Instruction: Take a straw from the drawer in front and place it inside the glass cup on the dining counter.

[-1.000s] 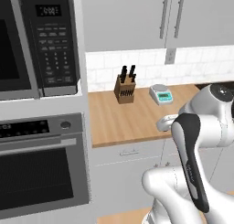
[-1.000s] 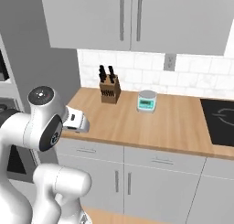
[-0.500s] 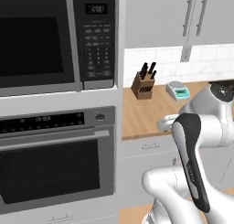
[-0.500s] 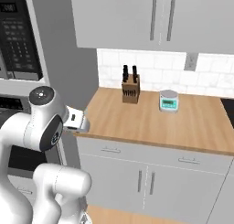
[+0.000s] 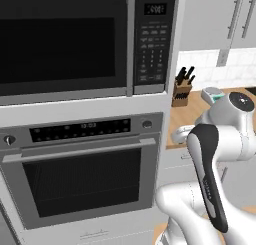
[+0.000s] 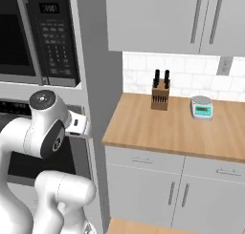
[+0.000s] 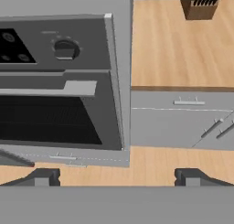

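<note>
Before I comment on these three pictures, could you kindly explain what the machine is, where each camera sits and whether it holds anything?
It is a white robot arm on a driving base in a rendered kitchen. Two cameras ride behind it, left and right; the third looks along its tool, whose dark fingertips stand apart with nothing between them. Ahead are a wall oven under a microwave. On the wooden worktop stand a knife block and a small scale. A closed drawer sits below.

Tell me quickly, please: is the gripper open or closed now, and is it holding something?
Gripper: open, the two fingertips stand far apart, nothing between them.
</note>
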Robot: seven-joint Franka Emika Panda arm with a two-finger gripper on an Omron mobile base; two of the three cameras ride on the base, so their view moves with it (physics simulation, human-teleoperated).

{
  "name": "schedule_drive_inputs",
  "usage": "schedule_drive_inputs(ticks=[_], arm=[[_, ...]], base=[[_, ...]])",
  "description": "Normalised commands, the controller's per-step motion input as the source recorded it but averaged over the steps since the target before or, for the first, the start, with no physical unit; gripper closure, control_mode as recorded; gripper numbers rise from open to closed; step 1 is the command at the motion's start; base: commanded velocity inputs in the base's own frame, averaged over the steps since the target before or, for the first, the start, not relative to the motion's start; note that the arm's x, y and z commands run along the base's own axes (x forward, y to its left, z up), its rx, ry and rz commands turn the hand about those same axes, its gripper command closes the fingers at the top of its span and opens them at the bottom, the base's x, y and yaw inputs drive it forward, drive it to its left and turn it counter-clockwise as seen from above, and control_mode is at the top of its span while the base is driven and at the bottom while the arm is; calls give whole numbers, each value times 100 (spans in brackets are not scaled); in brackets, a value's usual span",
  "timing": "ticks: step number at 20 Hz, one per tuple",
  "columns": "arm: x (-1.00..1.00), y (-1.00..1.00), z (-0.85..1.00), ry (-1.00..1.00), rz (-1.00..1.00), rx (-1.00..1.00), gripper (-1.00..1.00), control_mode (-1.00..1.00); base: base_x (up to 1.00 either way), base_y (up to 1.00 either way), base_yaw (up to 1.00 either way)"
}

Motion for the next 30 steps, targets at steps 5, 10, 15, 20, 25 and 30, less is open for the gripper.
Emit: schedule_drive_inputs(ticks=[5,10,15,20,25,30], arm=[[0,0,0,0,0,0,-100,100],[0,0,0,0,0,0,-100,100],[0,0,0,0,0,0,-100,-100],[-28,-62,-26,-4,0,9,-100,-100],[-15,-100,-69,-6,-1,16,-100,-100],[0,-84,-94,-19,-20,46,-100,-100]], base=[[-15,48,0],[-32,33,0],[-9,15,0],[0,0,0],[0,0,0],[0,0,0]])
